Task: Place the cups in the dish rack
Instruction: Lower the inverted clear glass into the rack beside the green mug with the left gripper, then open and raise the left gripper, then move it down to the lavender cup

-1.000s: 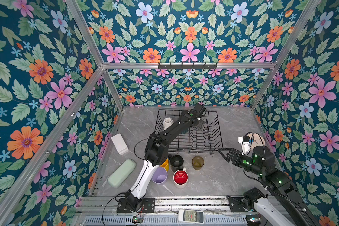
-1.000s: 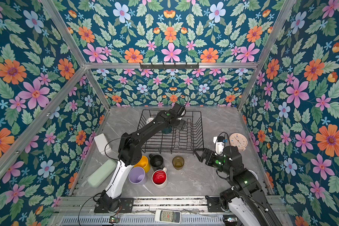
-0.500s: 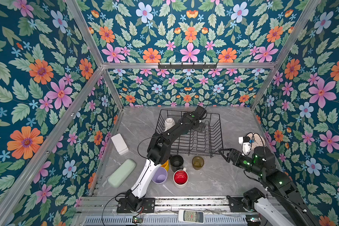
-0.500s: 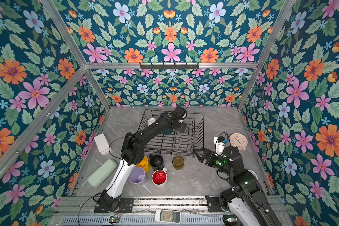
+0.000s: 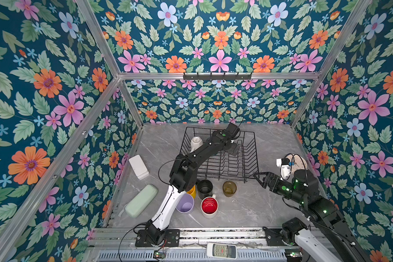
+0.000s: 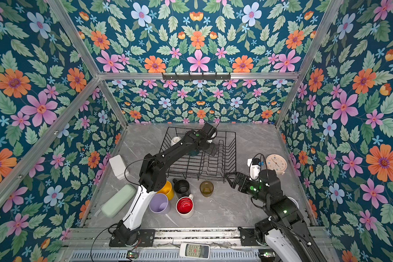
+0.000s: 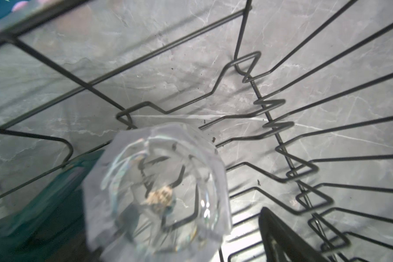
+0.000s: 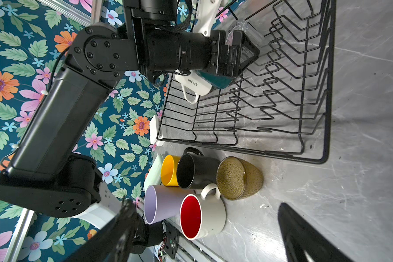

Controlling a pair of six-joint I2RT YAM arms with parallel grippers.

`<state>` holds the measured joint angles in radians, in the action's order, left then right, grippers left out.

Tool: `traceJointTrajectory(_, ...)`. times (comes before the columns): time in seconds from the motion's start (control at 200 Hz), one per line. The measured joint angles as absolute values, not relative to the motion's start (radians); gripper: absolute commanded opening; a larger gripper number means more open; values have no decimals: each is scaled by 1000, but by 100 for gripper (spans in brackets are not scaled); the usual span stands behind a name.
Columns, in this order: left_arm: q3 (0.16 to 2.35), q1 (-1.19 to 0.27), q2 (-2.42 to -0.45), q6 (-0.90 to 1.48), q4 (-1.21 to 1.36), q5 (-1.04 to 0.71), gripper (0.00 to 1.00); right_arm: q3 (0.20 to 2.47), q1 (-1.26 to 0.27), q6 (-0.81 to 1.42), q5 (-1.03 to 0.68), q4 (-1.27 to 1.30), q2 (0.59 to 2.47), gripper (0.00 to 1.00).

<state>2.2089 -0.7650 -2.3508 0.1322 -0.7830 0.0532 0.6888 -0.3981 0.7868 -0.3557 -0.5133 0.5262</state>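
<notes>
In both top views the black wire dish rack [image 5: 256,158] stands at the back of the table. My left gripper [image 5: 233,148] hangs over its middle, open. The clear glass [image 7: 159,190] rests on the rack wires between the jaws, with a gap to the one visible finger [image 7: 281,238]. A white mug [image 5: 196,143] and a green/white mug [image 8: 197,85] also lie in the rack. In front of the rack stand a yellow mug [image 5: 192,191], black mug [image 5: 205,189], amber tumbler [image 5: 229,188], lilac tumbler [image 5: 185,203] and white/red mug [image 5: 209,206]. My right gripper [image 5: 260,178] is open and holds nothing, right of the amber tumbler.
A white box [image 5: 138,166] and a pale green case [image 5: 141,200] lie by the left wall. A clock [image 5: 296,162] and a white device [image 5: 284,167] sit at the right. A remote [image 5: 221,250] lies on the front rail. A black hook rail [image 5: 217,76] hangs on the back wall.
My left gripper's jaws have spread and let go of the clear glass, which now rests in the rack. The right arm has not moved.
</notes>
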Motion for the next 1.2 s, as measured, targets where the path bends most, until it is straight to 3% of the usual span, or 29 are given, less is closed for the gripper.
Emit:
traceJointTrajectory(0.395,2006,-765,-2112,171,-643,45,98,768,-398,726,-310,-612,587,87)
traceJointTrajectory(0.725,1660,-759,-1726,237,-544,87,94,804,-398,663,-284,-688,654,82)
traceJointTrajectory(1.2,1250,-756,-1065,498,-981,178,81,818,-400,612,-260,-689,752,80)
